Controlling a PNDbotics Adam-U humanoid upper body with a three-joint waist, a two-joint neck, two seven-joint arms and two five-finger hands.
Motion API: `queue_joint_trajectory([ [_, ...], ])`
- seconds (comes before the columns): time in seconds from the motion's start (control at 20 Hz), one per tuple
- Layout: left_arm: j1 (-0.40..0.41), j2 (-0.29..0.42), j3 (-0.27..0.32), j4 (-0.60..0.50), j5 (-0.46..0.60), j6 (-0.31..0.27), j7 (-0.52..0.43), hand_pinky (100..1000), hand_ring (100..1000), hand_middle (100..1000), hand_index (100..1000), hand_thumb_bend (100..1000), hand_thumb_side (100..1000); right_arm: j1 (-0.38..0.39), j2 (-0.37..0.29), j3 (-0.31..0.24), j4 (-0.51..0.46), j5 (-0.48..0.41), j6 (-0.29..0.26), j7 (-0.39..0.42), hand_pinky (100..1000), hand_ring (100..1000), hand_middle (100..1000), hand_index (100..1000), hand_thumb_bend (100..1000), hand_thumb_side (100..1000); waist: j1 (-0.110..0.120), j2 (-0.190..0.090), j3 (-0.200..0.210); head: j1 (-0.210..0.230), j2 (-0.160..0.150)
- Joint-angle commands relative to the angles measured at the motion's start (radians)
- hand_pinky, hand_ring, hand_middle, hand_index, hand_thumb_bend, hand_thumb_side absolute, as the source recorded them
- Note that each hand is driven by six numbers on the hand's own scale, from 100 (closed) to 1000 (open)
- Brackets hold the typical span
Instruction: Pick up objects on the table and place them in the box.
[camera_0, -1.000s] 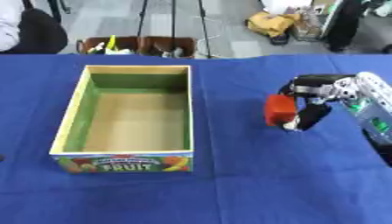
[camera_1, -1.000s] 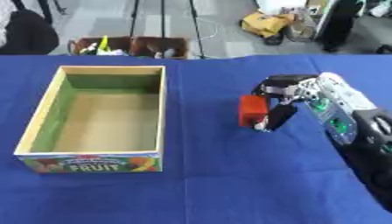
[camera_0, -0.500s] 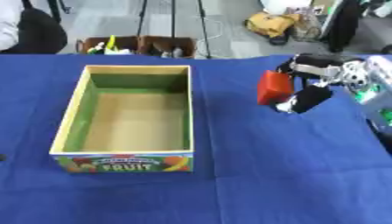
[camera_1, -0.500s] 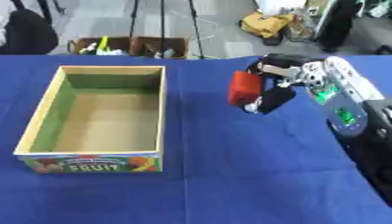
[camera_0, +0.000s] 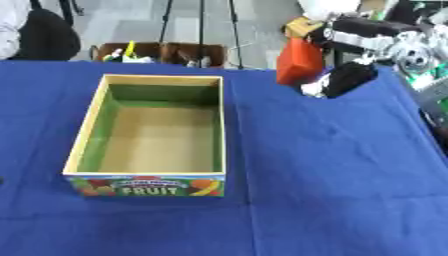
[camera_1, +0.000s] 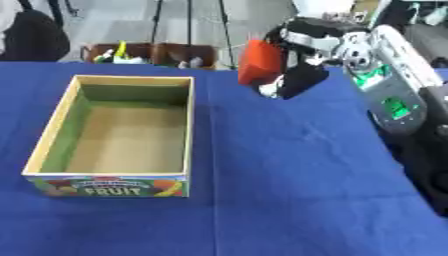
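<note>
The box (camera_0: 149, 145) sits nearest to us on the blue counter (camera_0: 332, 190), toward our left side. It is an open rectangular carton with pale, cream-coloured rims, green inner walls and a plain tan floor. We see nothing inside it. Its near outer face carries a bright printed band with pictures of fruit and the word FRUIT in white letters. Its long sides run away from us, and its far wall lies close to the back edge of the counter.

Farther back and to the right, we see our right hand (camera_1: 302, 60) lifted above the counter, near its far edge and well apart from the box. The arm comes in from the upper right, silver and white with a green patch on its side. The dark fingers (camera_1: 302, 80) are curled round a red object (camera_1: 261, 62), with the hand at its right side and the fingers reaching behind and below it. The red object is blocky and roughly box-shaped, a plain orange-red, held clear of the blue surface and tilted a little. We cannot make out any label on it.

Our left hand does not show in either view.

Beyond the counter stand a brown crate (camera_0: 162, 52) of small items and tripod legs (camera_0: 201, 22) on a grey floor.
</note>
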Motion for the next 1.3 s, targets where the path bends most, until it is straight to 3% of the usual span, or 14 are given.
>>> queue_joint_trajectory([
  [0.05, -0.007, 0.024, -0.006, -0.020, 0.002, -0.001, -0.005, 369, 654, 565, 529, 100, 893, -0.053, 0.012, -0.001, -0.021, -0.008, 0.015, -0.005, 468, 646, 404, 332, 100, 445, -0.002, -0.028, 0.006, -0.007, -0.011],
  [0.8, -0.024, 0.027, -0.009, -0.020, 0.006, -0.007, -0.009, 369, 656, 565, 529, 100, 890, -0.213, 0.206, 0.023, 0.140, 0.095, 0.018, -0.029, 463, 640, 393, 305, 100, 449, -0.026, -0.024, 0.089, -0.072, -0.027],
  [1.05, -0.032, 0.026, -0.011, -0.020, 0.009, -0.008, -0.012, 369, 657, 565, 529, 100, 890, -0.237, 0.270, 0.036, 0.233, 0.207, 0.007, -0.054, 463, 650, 401, 307, 100, 442, -0.027, -0.015, 0.115, -0.104, -0.034],
  [1.3, -0.034, 0.023, -0.012, -0.020, 0.011, -0.008, -0.015, 368, 658, 566, 528, 100, 889, -0.256, 0.345, 0.034, 0.377, 0.387, -0.022, -0.066, 461, 660, 415, 314, 100, 428, -0.027, -0.009, 0.130, -0.131, -0.037],
])
